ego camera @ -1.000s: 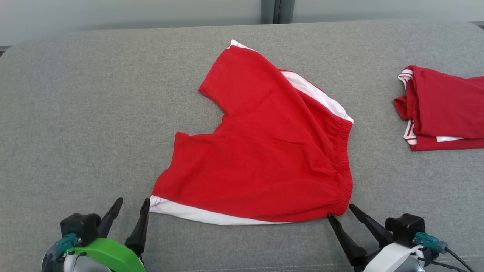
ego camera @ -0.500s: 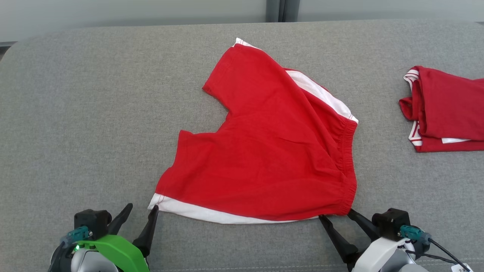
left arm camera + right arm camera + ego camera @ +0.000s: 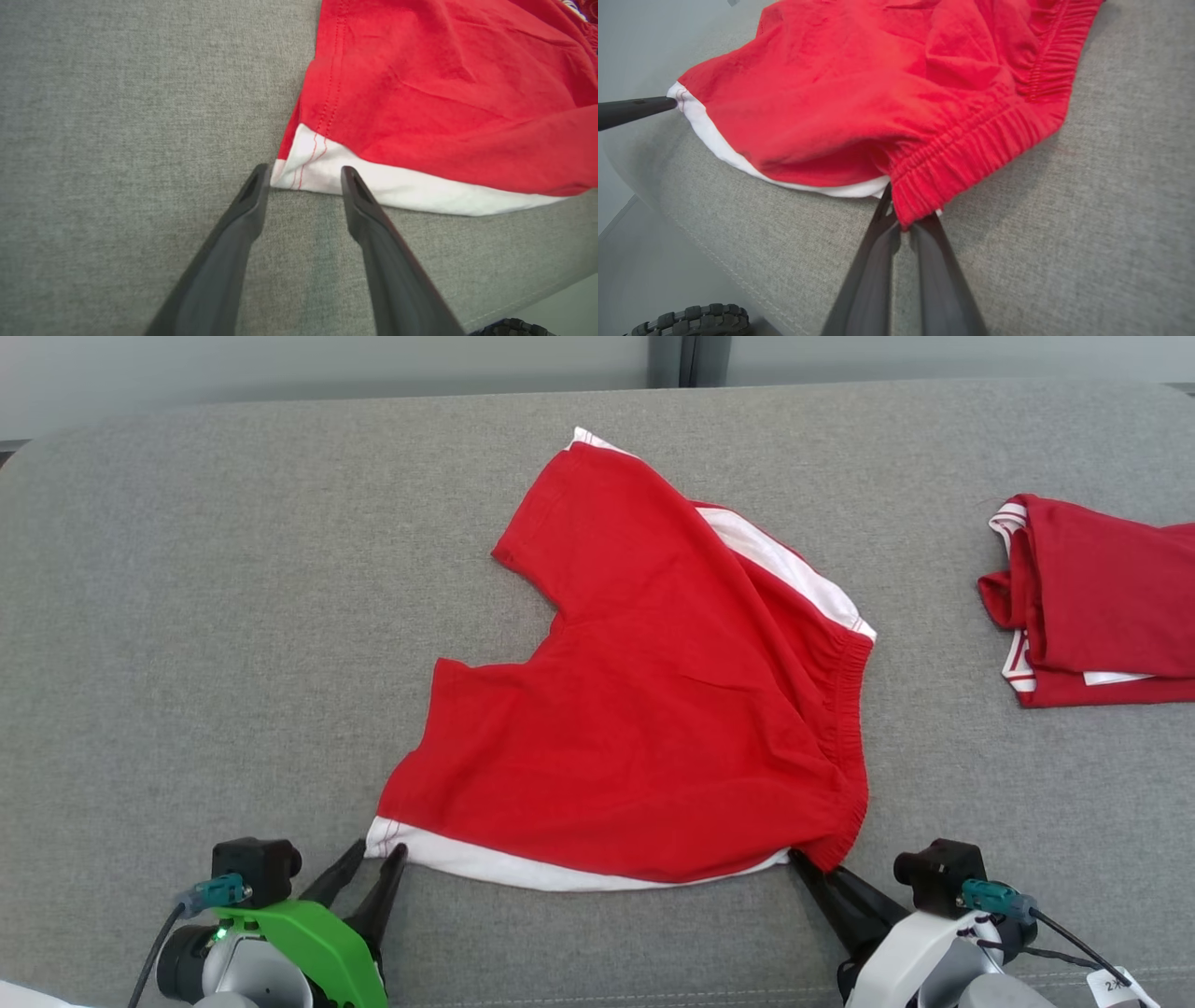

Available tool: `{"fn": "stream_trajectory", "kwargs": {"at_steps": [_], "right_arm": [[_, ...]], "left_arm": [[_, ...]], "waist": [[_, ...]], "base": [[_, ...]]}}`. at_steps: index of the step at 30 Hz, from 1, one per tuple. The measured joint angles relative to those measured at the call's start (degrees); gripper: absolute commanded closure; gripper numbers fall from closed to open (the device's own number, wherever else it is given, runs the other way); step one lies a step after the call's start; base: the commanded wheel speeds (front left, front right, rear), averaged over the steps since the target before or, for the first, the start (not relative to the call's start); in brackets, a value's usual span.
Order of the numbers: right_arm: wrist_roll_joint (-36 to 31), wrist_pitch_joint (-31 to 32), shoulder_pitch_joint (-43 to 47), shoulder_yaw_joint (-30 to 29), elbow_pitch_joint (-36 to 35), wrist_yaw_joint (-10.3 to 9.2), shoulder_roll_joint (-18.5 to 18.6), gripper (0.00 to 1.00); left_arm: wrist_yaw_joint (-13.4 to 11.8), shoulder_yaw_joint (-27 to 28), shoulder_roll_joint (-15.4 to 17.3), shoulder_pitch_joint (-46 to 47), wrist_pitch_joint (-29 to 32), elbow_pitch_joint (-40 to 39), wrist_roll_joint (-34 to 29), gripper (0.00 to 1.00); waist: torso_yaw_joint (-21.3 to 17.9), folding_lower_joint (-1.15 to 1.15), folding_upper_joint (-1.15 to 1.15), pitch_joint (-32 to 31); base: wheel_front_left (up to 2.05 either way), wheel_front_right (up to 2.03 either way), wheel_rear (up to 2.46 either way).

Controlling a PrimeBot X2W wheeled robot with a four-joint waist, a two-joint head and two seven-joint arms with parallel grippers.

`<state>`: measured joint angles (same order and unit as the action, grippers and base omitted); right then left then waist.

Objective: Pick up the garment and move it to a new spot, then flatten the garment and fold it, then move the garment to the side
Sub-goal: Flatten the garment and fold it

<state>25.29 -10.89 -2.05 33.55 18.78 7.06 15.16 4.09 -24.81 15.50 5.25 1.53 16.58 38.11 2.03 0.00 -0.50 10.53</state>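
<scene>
Shorts [image 3: 653,709] waistband now clamped by right pincer [image 3: 803,863]; left pincer [image 3: 381,847] narrower, yet open.

Bright, even light, soft shadows under the garment [image 3: 653,709]; wrist views blur slightly toward edges.

The grey surface [image 3: 187,569] is free on the left of the red shorts [image 3: 653,709]. On the right, a folded red garment [image 3: 1102,597] lies in the way, with a bare strip between them.
</scene>
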Motion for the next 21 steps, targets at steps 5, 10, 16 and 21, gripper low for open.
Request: {"fn": "stream_trajectory", "kwargs": {"at_steps": [5, 10, 16, 21], "right_arm": [[0.62, -0.37, -0.08, 0.40, 0.82, 0.00, -0.31, 1.00], [2.18, -0.67, -0.48, 0.93, 1.19, 0.00, -0.25, 1.00], [5.17, -0.67, -0.85, 5.08, -0.32, 0.00, 0.67, 1.00], [8.68, -0.59, -0.49, 8.49, -3.63, 0.00, 2.87, 1.00]], "left_arm": [[1.03, -0.59, -0.32, 0.66, -0.08, 0.59, 0.57, 1.00], [1.52, -0.65, -0.14, 0.77, -0.37, 1.01, 0.57, 1.00], [2.00, 0.19, 0.85, 0.71, -1.40, 0.48, 1.68, 1.00], [2.21, 2.55, 1.42, 0.52, -2.61, -2.68, 6.22, 1.00]], "waist": [[-0.12, 0.00, 0.00, -0.12], [0.04, 0.00, 0.00, -0.33], [0.37, 0.00, 0.00, -0.67], [0.77, 0.00, 0.00, -0.90]], "base": [[0.00, 0.00, 0.00], [0.00, 0.00, 0.00], [0.00, 0.00, 0.00], [0.00, 0.00, 0.00]]}}
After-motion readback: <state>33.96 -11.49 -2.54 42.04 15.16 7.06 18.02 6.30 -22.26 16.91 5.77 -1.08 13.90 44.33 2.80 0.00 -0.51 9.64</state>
